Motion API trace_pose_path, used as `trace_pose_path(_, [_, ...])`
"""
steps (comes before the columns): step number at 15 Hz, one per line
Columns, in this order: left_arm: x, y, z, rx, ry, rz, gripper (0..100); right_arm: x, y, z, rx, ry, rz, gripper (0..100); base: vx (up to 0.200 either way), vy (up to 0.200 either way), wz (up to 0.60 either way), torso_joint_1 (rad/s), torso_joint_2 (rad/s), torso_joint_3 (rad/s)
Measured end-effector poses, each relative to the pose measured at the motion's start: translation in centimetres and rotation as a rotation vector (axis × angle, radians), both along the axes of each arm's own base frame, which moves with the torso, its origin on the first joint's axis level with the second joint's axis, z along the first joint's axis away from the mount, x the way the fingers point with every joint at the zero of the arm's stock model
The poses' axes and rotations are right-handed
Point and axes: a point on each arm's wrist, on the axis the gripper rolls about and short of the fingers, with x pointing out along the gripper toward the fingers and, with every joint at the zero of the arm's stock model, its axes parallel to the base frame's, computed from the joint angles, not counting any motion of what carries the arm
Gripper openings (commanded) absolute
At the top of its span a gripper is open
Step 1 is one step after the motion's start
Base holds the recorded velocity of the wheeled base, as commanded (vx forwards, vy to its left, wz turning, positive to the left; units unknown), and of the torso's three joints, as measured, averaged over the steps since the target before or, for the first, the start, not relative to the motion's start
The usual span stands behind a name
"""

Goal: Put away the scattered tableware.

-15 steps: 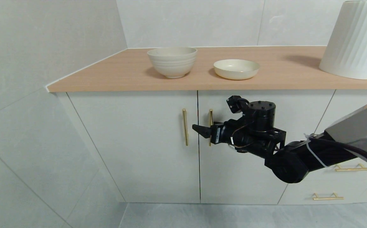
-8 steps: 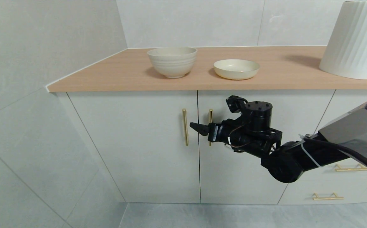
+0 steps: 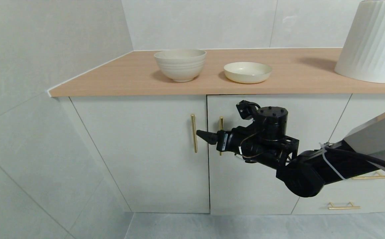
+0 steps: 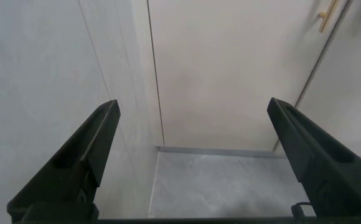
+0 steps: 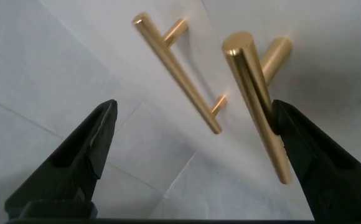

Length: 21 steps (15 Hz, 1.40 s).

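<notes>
A cream ribbed bowl [image 3: 180,64] and a shallow cream dish [image 3: 247,72] stand on the wooden countertop [image 3: 132,79]. Below them, my right gripper [image 3: 201,135] is open in front of the cabinet doors, its tip between the two gold door handles. In the right wrist view the right door's handle [image 5: 258,106] lies in the gap of my right gripper [image 5: 193,162], close to one finger [image 5: 311,162], and the left door's handle [image 5: 177,74] is farther off. My left gripper [image 4: 193,155] hangs open and empty, low by the cabinet's left corner.
A tall white ribbed container [image 3: 368,39] stands at the counter's right end. The left cabinet door is closed, the right one just starting to open. Drawers with gold handles [image 3: 343,206] sit at the lower right. A tiled wall [image 3: 30,99] closes off the left side.
My right gripper has slid a little to the left. Bowl and dish have not moved.
</notes>
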Motion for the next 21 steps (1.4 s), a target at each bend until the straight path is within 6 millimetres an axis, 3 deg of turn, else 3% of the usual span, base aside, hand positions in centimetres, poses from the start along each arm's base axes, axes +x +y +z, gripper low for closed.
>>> trace_pose_path(4, [0.0,0.0,0.0,0.0,0.0,0.0,100,-1.6,-0.1,0.4,-0.003,0.008,0.056,100,0.0,0.0,0.0,0.0,0.0,0.0])
trace_pose_path(14, [0.0,0.0,0.0,0.007,0.0,-0.001,100,-8.7,-1.5,0.4,-0.052,0.071,0.229,100,0.0,0.0,0.0,0.0,0.0,0.0])
trace_pose_path(21, [0.0,0.0,0.0,0.054,0.002,-0.002,100,-11.8,-3.2,0.1,-0.052,0.07,0.268,100,0.0,0.0,0.0,0.0,0.0,0.0])
